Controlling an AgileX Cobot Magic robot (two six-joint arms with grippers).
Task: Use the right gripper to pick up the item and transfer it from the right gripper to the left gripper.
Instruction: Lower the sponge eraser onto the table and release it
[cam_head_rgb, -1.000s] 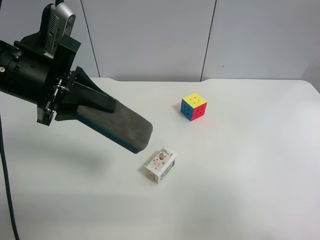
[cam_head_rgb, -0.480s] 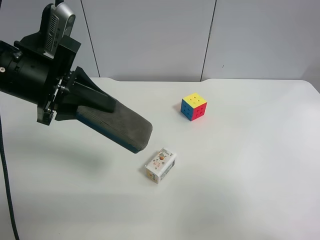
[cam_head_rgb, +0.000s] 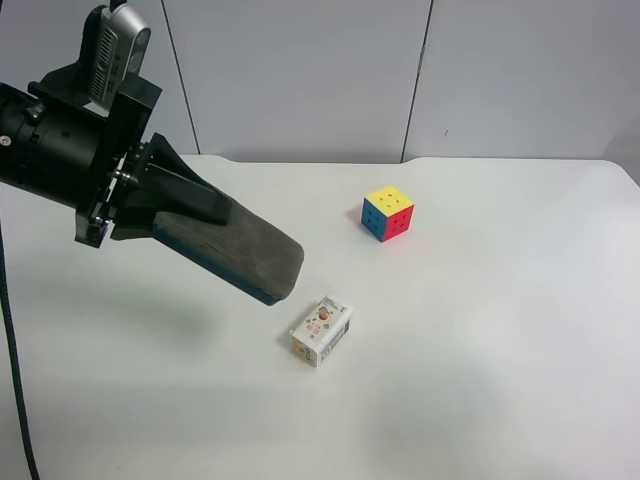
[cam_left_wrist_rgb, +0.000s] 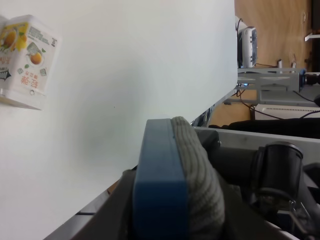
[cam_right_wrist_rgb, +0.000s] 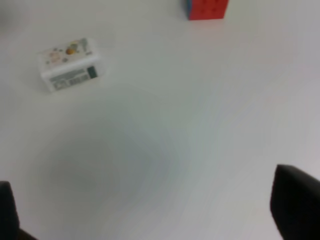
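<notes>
Holding the board eraser (cam_head_rgb: 255, 255) up in the air, above the table (cam_head_rgb: 500, 350), over the side at the exterior high view's left. Clamped on it from both sides by the left tool (cam_head_rgb: 200, 212), with the blue back and the grey felt sticking out past the fingertips. Tilted down toward the middle of the table, not touching it.

Seen from the right wrist: right tool (cam_right_wrist_rgb: 150, 202) spread wide apart, holding nothing, looking down at bare table. Not to be found in the exterior high view at all.

Lying flat near the middle of the table: a small white box (cam_head_rgb: 322, 330) with fruit pictures on it. Sitting closer to the back edge, well apart from the box: a coloured puzzle cube (cam_head_rgb: 388, 213). Neither touched by any tool.

Looks like the hand-over step, and most likely the end of it, with the eraser in the left tool and nothing in the right. Hard to be sure of the eraser as the task's thing, with the box and cube lying there too.

Calls next, probably, for just a tight, steady hold with the left tool so as not to drop the eraser, and for the right tool to stay out of the way.
</notes>
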